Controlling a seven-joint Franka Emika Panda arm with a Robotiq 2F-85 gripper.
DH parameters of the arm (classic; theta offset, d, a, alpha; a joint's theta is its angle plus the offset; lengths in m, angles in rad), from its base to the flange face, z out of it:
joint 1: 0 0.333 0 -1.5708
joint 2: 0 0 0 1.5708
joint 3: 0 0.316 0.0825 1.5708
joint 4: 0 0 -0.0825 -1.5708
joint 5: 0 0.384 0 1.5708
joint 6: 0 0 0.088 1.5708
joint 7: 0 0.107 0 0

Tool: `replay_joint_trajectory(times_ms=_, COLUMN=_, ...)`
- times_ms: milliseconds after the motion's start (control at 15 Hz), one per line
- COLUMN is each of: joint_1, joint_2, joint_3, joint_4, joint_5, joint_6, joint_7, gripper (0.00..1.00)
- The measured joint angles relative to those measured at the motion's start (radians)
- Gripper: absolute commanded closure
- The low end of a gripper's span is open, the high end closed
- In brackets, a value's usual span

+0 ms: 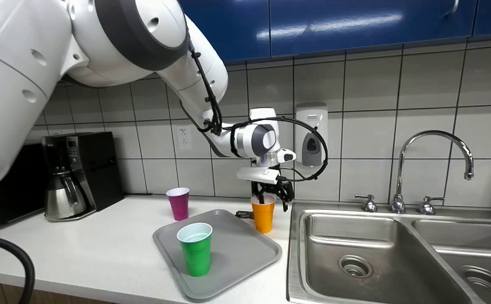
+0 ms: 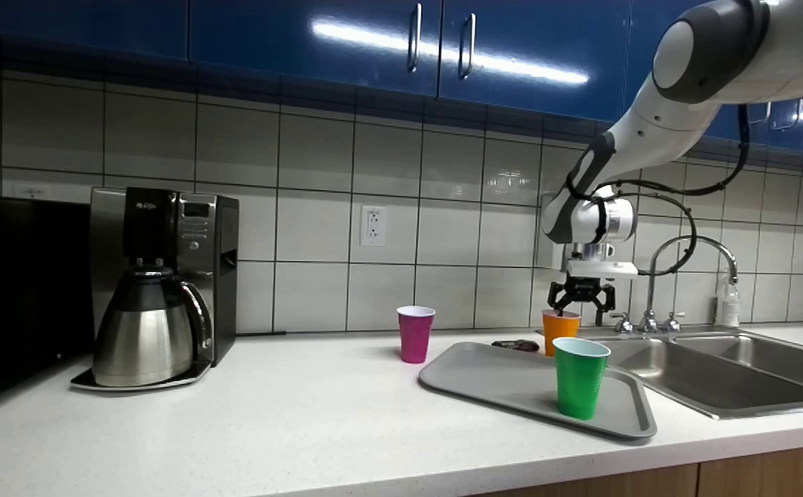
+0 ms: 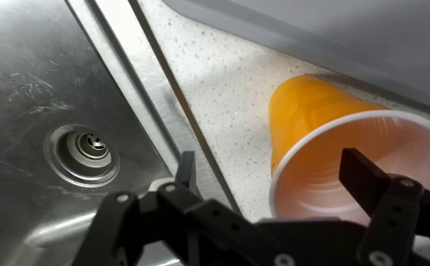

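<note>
The gripper (image 3: 272,170) was held at the rim of the orange cup (image 3: 303,101), w/ its two digits well apart. In the wrist view, one finger (image 3: 362,177) was seen over the cup's mouth, btwn 3 & 4 o'clock; the opp. finger (image 3: 186,171) was seen outside it at 7 o'clock, in line w/ the edge of the sink (image 3: 19,147). Whether the cup's wall was touched couldn't be told.

The cup was stood upright on the counter (image 3: 226,99), btwn tray (image 3: 366,33) & sink: tray at 2 o'clock, cup at 3, sink at 9, all per wrist view.

In an exterior view, a small dark item (image 1: 245,214), too unclear to be ID'd, was seen just beside the orange cup at 9 o'clock, & the green cup (image 1: 196,253) was stood on the tray at 8. In both exterior views, the magenta cup (image 1: 179,207) was seen on the counter at 9 o'clock of the orange one, well apart. Farther out that way, the coffee maker (image 2: 225,297) was parked w/ its carafe (image 2: 149,345). The soap dispenser (image 1: 311,145) was mounted at 1 o'clock of the orange cup, in an exterior view.
</note>
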State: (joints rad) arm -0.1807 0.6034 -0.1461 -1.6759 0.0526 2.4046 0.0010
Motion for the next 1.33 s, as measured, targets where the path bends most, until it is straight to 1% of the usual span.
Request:
replay_joint_trajectory(times_ms=67, joint_1=0.000, joint_2=0.003, joint_3=0.002, joint_4=0.002, joint_5=0.000, joint_6=0.000, joint_7=0.000, gripper=0.07)
replay_joint_trajectory(times_ms=133, joint_1=0.000, joint_2=0.004, joint_3=0.003, joint_4=0.002, joint_5=0.000, joint_6=0.000, joint_7=0.000, gripper=0.26)
replay_joint_trajectory(times_ms=200, joint_1=0.000, joint_2=0.004, joint_3=0.005, joint_4=0.003, joint_5=0.000, joint_6=0.000, joint_7=0.000, gripper=0.31)
replay_joint_trajectory(times_ms=267, joint_1=0.000, joint_2=0.004, joint_3=0.007, joint_4=0.004, joint_5=0.000, joint_6=0.000, joint_7=0.000, gripper=0.32)
replay_joint_trajectory(times_ms=533, joint_1=0.000, joint_2=0.004, joint_3=0.011, joint_4=0.007, joint_5=0.000, joint_6=0.000, joint_7=0.000, gripper=0.65)
replay_joint_trajectory(times_ms=800, joint_1=0.000, joint_2=0.004, joint_3=0.013, joint_4=0.007, joint_5=0.000, joint_6=0.000, joint_7=0.000, gripper=0.94)
replay_joint_trajectory(times_ms=867, joint_1=0.000, joint_2=0.004, joint_3=0.013, joint_4=0.007, joint_5=0.000, joint_6=0.000, joint_7=0.000, gripper=0.99)
replay_joint_trajectory(times_ms=1333, joint_1=-0.001, joint_2=0.002, joint_3=0.013, joint_4=0.010, joint_5=0.000, joint_6=0.000, joint_7=0.000, gripper=0.99)
